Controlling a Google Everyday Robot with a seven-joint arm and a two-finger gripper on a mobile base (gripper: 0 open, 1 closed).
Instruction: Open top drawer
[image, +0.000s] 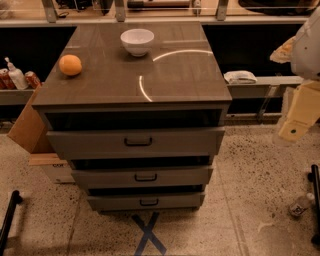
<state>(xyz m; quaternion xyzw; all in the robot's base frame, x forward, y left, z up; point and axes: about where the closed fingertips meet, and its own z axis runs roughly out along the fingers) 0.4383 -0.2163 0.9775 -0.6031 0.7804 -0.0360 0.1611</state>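
Note:
The top drawer (100, 143) is the widest of three grey-brown drawers in a cabinet at the centre of the camera view. Its front stands out from the cabinet body, with a dark open gap above it under the cabinet top (175, 75). Its small dark bar handle (138, 142) is at the centre of the front. The middle drawer (110, 176) and bottom drawer (115, 202) sit below it, narrower, with like handles. My gripper (295, 127) hangs at the right edge, cream-coloured below a white arm, well to the right of the drawer and apart from it.
A white bowl (137, 41) and an orange (70, 65) sit on the cabinet top. A cardboard box (25, 127) leans at the cabinet's left. A small bottle (300, 205) lies on the floor at right. Blue tape X (148, 234) marks the floor in front.

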